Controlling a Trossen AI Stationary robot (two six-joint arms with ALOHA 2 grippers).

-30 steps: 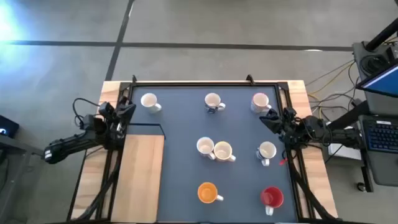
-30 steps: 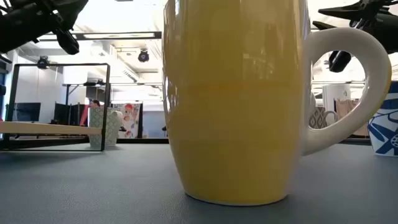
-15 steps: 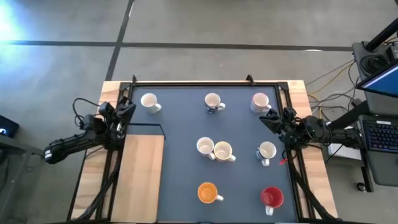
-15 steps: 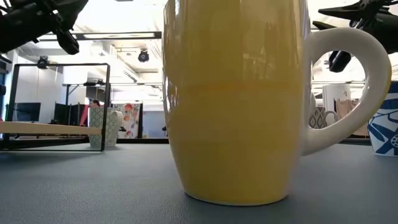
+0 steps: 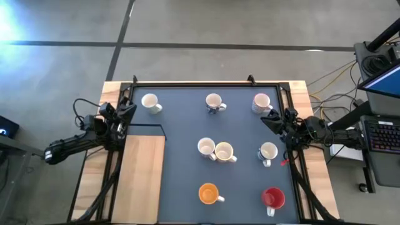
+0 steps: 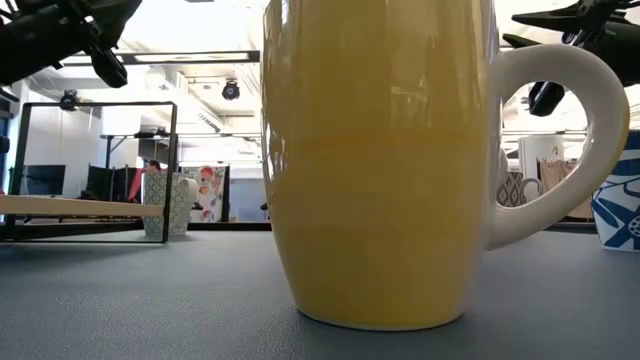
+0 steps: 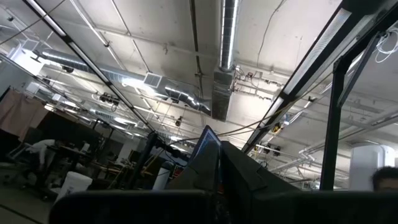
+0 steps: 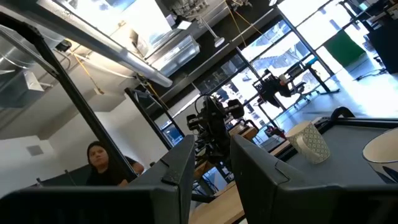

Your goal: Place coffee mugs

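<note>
No change from the earlier frames: arms and mugs lie as they did a second ago. Left claw (image 5: 129, 107), shut and empty, waits at the bench's (image 5: 181, 187) left edge near the far corner. Right claw (image 5: 270, 119), jaws parted with nothing between them, waits at the right edge, just beside the pink-tinted mug (image 5: 261, 102) in the far right corner and apart from it. In the right wrist view its two fingers (image 8: 180, 165) stand apart, with a patterned mug (image 8: 310, 142) and a person (image 8: 99, 163) beyond.

Eight mugs stand upright on the dark mat:
- far row: white mug (image 5: 150, 102) at left, blue-patterned mug (image 5: 214, 102) at centre, the pink-tinted mug at right;
- middle: a white mug (image 5: 206, 147) touching a cream mug (image 5: 224, 152), and another white mug (image 5: 268, 152) near the right edge;
- near row: orange mug (image 5: 208, 193) and red mug (image 5: 273, 199).

In the low view one yellowish mug (image 6: 380, 160) fills the foreground, its handle to the right. A wooden board (image 5: 140, 175) lies at the bench's left.
</note>
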